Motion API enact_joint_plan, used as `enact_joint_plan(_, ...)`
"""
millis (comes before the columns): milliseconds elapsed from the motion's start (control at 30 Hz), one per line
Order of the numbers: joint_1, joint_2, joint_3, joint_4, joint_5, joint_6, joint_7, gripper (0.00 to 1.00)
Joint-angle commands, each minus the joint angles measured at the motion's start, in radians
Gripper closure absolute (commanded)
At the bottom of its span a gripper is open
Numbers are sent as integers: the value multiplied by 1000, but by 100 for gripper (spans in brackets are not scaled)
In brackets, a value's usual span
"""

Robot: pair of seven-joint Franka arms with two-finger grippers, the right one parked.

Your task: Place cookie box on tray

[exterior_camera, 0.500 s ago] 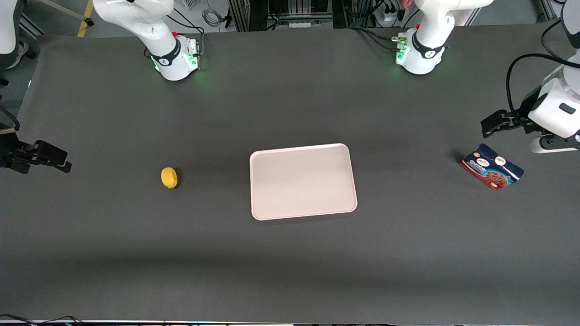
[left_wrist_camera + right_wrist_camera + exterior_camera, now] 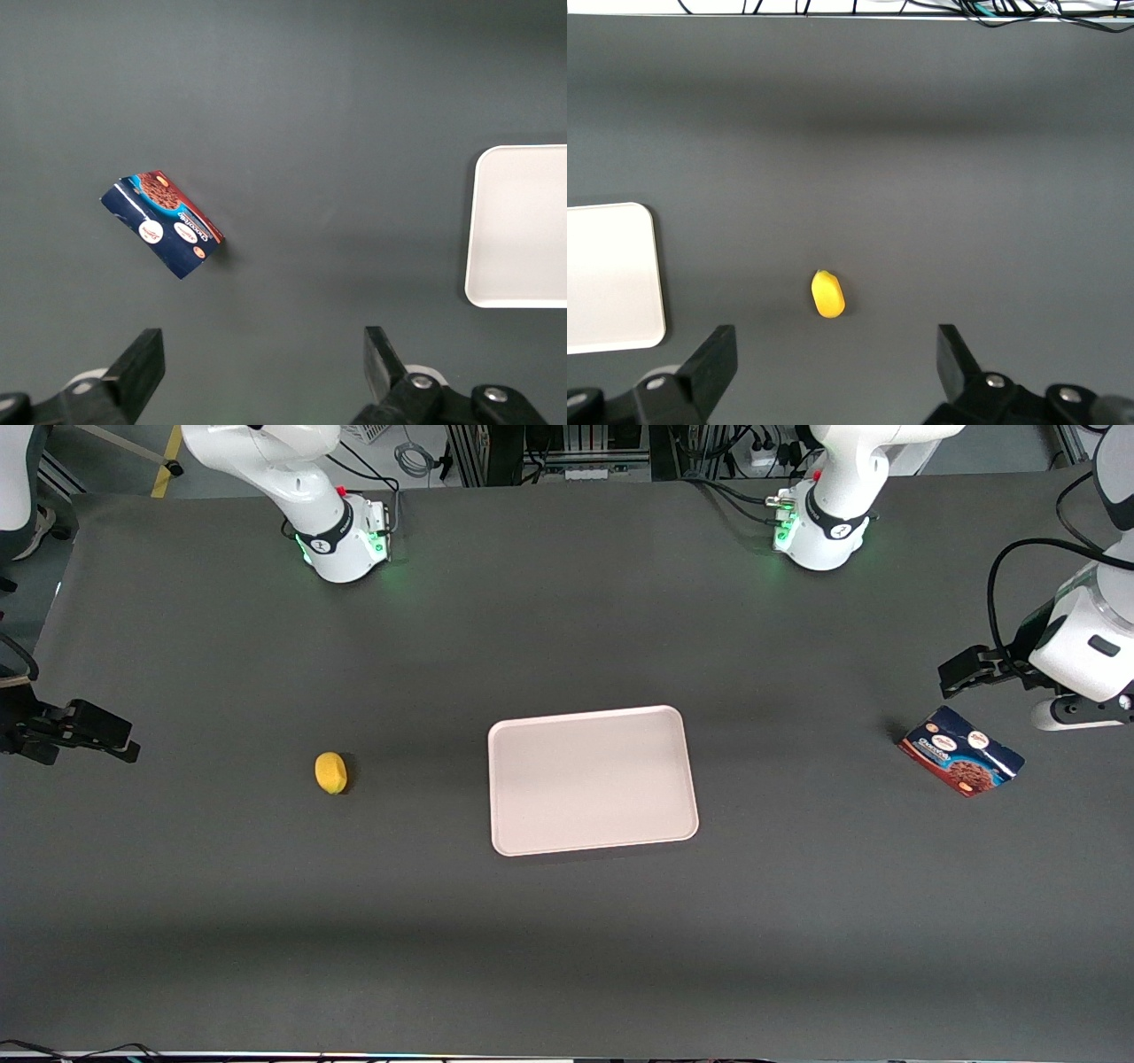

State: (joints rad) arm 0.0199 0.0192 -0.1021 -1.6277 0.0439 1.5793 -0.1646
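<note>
The cookie box [image 2: 962,763] lies flat on the dark table [image 2: 567,939], toward the working arm's end, turned at a slant, picture side up. It is well apart from the pink tray [image 2: 592,779], which sits in the middle of the table with nothing on it. A small yellow lump [image 2: 330,772] rests toward the parked arm's end and has no part in this.

The left gripper [image 2: 261,367] hangs above the table near the box, a little farther from the front camera than the box is, not touching it. Its two fingers [image 2: 140,367] stand wide apart with bare table between them, so it holds nothing.

To my eye the job is at its very start: the reach for the box, with nothing yet picked up. The next move seems to call for bringing the claw over the box, turning the wrist so the fingers line up across the box's narrower width, then coming down to close on its sides. Since the box lies flat and slanted, a poorly matched angle could nudge it away instead of gripping it.
</note>
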Motion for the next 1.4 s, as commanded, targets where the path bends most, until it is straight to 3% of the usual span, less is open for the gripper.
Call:
enact_joint_plan(0, 2, -5, 1, -4, -9, 7, 11, 0)
enact_joint_plan(500, 3, -13, 2, -4, -10, 10, -12, 0)
enact_joint_plan(767, 11, -21, 19, -6, -7, 15, -130, 0)
enact_joint_plan(1367, 43, -21, 280, -87, 7, 83, -233, 0)
